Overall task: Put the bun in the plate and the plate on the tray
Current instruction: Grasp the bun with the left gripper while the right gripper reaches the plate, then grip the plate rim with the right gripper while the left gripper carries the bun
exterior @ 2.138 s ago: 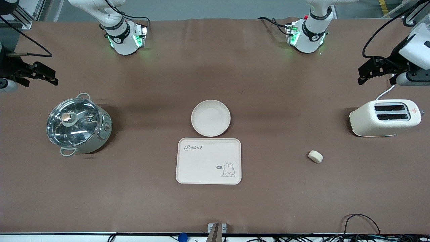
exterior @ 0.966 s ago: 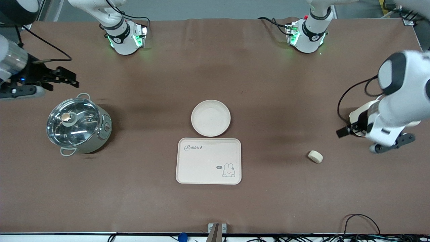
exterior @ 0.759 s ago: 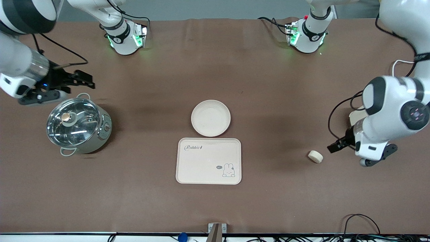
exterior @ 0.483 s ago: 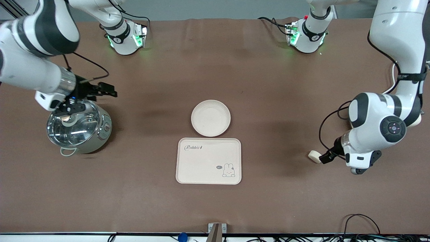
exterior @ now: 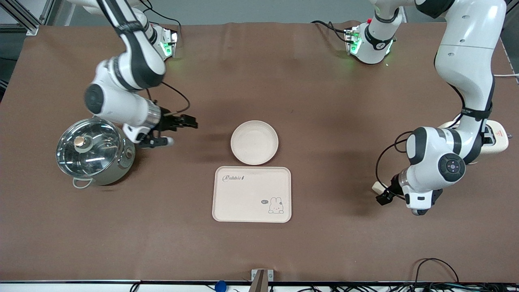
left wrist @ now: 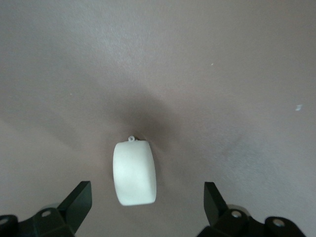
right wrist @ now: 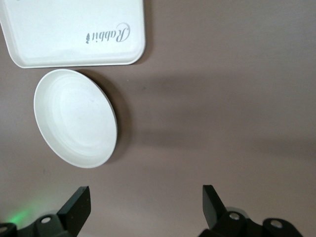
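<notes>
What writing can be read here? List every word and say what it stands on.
"Rabbit": script in one corner of the tray, also legible in the right wrist view.
Small speech bubble beside the tray's rabbit drawing: too small to read.
Red sign on the toaster: too small to read.

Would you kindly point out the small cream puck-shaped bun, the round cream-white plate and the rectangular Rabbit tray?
bun (left wrist: 134, 172), left wrist view, its curved side.
plate (exterior: 254, 142), front view, its bare centre.
tray (exterior: 247, 198), front view, its bare middle.

Robot lab — two arms (exterior: 466, 81), cloth-covered table (exterior: 324, 101).
</notes>
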{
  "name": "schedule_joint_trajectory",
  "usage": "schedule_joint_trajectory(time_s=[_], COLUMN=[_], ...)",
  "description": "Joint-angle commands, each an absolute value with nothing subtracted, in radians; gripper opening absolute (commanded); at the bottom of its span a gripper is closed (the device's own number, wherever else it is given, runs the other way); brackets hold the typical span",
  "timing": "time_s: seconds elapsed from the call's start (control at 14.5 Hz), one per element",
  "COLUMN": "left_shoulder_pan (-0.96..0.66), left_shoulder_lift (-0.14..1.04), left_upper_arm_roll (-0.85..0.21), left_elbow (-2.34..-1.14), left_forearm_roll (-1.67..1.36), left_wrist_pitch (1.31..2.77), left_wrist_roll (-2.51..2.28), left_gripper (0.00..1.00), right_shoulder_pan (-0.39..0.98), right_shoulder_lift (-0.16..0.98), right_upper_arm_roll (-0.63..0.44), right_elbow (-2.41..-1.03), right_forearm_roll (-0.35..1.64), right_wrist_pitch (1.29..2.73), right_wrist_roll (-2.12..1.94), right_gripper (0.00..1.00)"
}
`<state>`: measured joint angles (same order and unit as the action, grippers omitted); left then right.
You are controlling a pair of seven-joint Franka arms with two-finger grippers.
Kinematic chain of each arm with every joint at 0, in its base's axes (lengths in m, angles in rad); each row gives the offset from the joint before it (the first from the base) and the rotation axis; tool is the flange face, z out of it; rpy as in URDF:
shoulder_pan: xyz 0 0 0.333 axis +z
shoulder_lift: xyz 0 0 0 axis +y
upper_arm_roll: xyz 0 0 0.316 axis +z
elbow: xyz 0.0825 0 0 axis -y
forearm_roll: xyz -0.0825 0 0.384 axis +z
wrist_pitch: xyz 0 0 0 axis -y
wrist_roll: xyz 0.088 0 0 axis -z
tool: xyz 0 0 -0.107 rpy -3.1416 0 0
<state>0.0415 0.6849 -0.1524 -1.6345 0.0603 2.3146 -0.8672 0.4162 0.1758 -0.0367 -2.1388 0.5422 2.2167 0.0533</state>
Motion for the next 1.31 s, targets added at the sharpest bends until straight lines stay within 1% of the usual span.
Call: schedule_joint_trajectory(time_s=[0.0, 0.07, 0.21, 0.41, 0.48, 0.55, 0.62, 0.69, 0.76, 0.83, 0.97, 1.03, 1.24], left_shoulder_pan=[0.040, 0.038, 0.040, 0.040, 0.040, 0.040, 0.041, 0.040, 0.032, 0.020, -0.030, -0.063, -0.178], left_shoulder_lift=[0.702, 0.706, 0.718, 0.741, 0.752, 0.753, 0.753, 0.755, 0.755, 0.747, 0.718, 0.700, 0.651], left_upper_arm_roll=[-0.153, -0.153, -0.152, -0.152, -0.152, -0.152, -0.153, -0.153, -0.155, -0.158, -0.173, -0.175, -0.192], left_elbow=[-1.628, -1.626, -1.628, -1.623, -1.620, -1.618, -1.617, -1.617, -1.617, -1.618, -1.624, -1.624, -1.621], left_forearm_roll=[0.080, 0.081, 0.084, 0.115, 0.126, 0.127, 0.127, 0.129, 0.129, 0.127, 0.126, 0.126, 0.126], left_wrist_pitch=[2.321, 2.321, 2.322, 2.324, 2.324, 2.324, 2.324, 2.324, 2.324, 2.322, 2.303, 2.283, 2.214], left_wrist_roll=[-0.890, -0.888, -0.884, -0.885, -0.885, -0.885, -0.885, -0.885, -0.888, -0.893, -0.922, -0.949, -1.031], left_gripper=[0.99, 0.97, 0.89, 0.76, 0.70, 0.63, 0.51, 0.38, 0.28, 0.21, 0.17, 0.17, 0.18], right_shoulder_pan=[0.500, 0.533, 0.561, 0.580, 0.592, 0.615, 0.624, 0.630, 0.646, 0.650, 0.632, 0.629, 0.638], right_shoulder_lift=[0.285, 0.326, 0.383, 0.365, 0.365, 0.371, 0.385, 0.434, 0.452, 0.453, 0.436, 0.420, 0.428], right_upper_arm_roll=[-0.046, -0.046, -0.046, -0.046, -0.046, -0.048, -0.048, -0.046, -0.046, -0.048, -0.049, -0.049, -0.049], right_elbow=[-2.128, -2.114, -2.085, -2.105, -2.102, -2.095, -2.092, -2.088, -2.085, -2.082, -2.083, -2.083, -2.057], right_forearm_roll=[0.642, 0.656, 0.672, 0.673, 0.675, 0.676, 0.676, 0.681, 0.695, 0.715, 0.716, 0.718, 0.721], right_wrist_pitch=[2.359, 2.412, 2.436, 2.422, 2.428, 2.451, 2.498, 2.557, 2.584, 2.588, 2.570, 2.557, 2.566], right_wrist_roll=[0.063, 0.063, 0.063, 0.066, 0.067, 0.067, 0.067, 0.071, 0.081, 0.086, 0.081, 0.089, 0.098], right_gripper=[1.00, 1.00, 1.00, 1.00, 1.00, 1.00, 1.00, 1.00, 1.00, 1.00, 1.00, 1.00, 1.00])
